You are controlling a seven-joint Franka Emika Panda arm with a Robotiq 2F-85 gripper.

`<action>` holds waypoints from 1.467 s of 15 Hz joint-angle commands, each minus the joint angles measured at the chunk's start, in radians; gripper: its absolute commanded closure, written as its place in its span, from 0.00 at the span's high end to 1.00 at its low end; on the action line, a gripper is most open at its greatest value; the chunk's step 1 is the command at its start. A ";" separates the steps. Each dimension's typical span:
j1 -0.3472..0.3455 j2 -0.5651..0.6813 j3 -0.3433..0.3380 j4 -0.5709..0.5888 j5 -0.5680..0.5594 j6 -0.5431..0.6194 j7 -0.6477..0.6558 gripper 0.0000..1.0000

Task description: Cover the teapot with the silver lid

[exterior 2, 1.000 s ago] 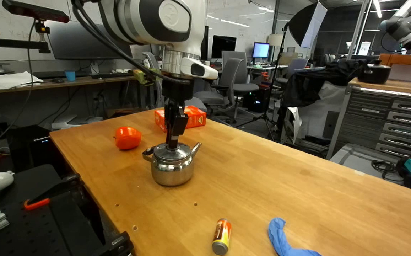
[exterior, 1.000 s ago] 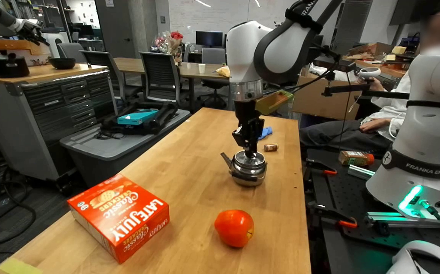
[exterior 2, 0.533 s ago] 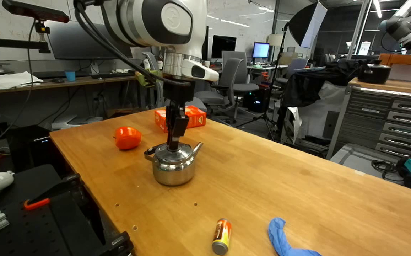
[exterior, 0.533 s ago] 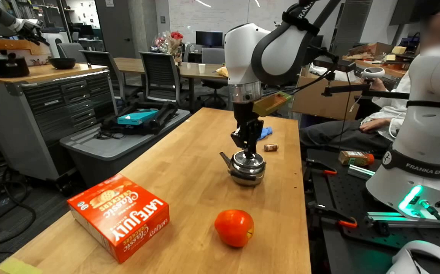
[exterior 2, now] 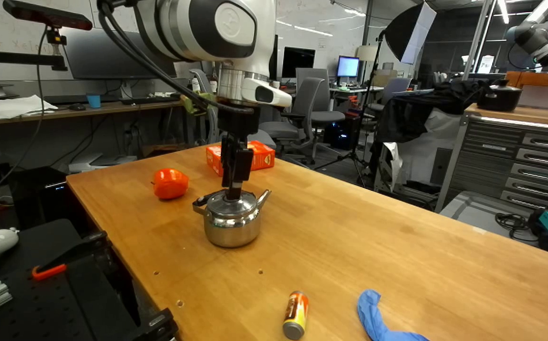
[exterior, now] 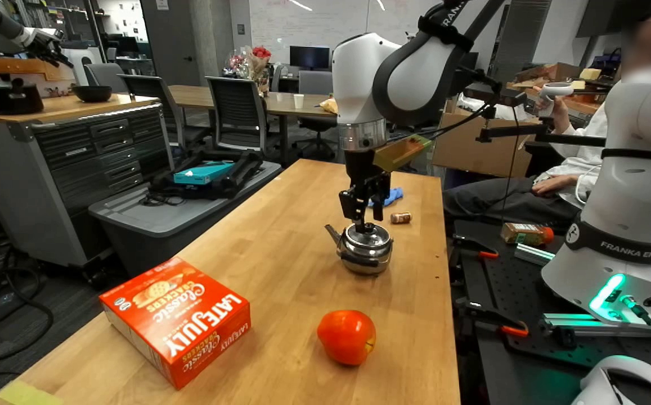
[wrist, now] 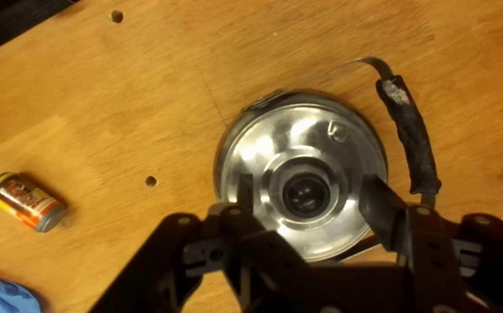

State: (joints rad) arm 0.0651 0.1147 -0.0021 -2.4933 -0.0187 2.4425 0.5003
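The silver teapot [exterior: 364,263] stands upright on the wooden table in both exterior views, its spout showing there. The silver lid [wrist: 299,130] lies flat on top of the pot, covering its mouth. In the wrist view the lid's black knob [wrist: 306,195] sits between the two fingers of my gripper [wrist: 306,179], with a gap on either side. My gripper is partly open, pointing straight down over the lid, holding nothing. Its fingertips hang at about knob height; whether they touch the lid's top I cannot tell. The pot's black handle [wrist: 412,134] is folded to one side.
An orange-red ball-like fruit [exterior: 348,337] and a red cracker box [exterior: 176,320] share the table. A small can [exterior 2: 296,315] and a blue glove-like thing [exterior 2: 382,319] lie on the pot's opposite side. The table edge [exterior: 452,315] runs beside the robot base.
The fingers were together at the knob and have now spread apart, letting it go. The teapot shifted very slightly early on with the arm. The lid has stayed on the pot.
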 commanded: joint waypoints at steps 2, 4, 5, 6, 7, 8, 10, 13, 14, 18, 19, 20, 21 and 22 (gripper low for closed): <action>-0.003 -0.095 0.012 -0.023 0.033 -0.028 -0.057 1.00; -0.003 -0.135 0.017 -0.028 0.032 -0.035 -0.080 1.00; -0.004 -0.160 0.021 -0.030 0.035 -0.038 -0.098 1.00; -0.005 -0.183 0.024 -0.029 0.039 -0.043 -0.115 1.00; -0.005 -0.210 0.027 -0.031 0.044 -0.044 -0.131 1.00; -0.004 -0.233 0.031 -0.028 0.051 -0.053 -0.153 1.00; -0.001 -0.278 0.037 -0.018 0.075 -0.071 -0.198 1.00; 0.011 -0.345 0.046 -0.006 0.122 -0.121 -0.279 1.00; 0.017 -0.365 0.048 -0.005 0.134 -0.133 -0.311 1.00; 0.030 -0.432 0.057 -0.006 0.123 -0.177 -0.423 1.00; 0.033 -0.446 0.057 -0.008 0.123 -0.185 -0.443 1.00; 0.036 -0.462 0.059 -0.011 0.121 -0.193 -0.457 1.00; 0.037 -0.474 0.058 -0.013 0.123 -0.202 -0.468 1.00; 0.039 -0.488 0.059 -0.017 0.122 -0.213 -0.474 1.00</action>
State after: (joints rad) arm 0.0962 -0.3085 0.0546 -2.4956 0.0911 2.2732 0.0748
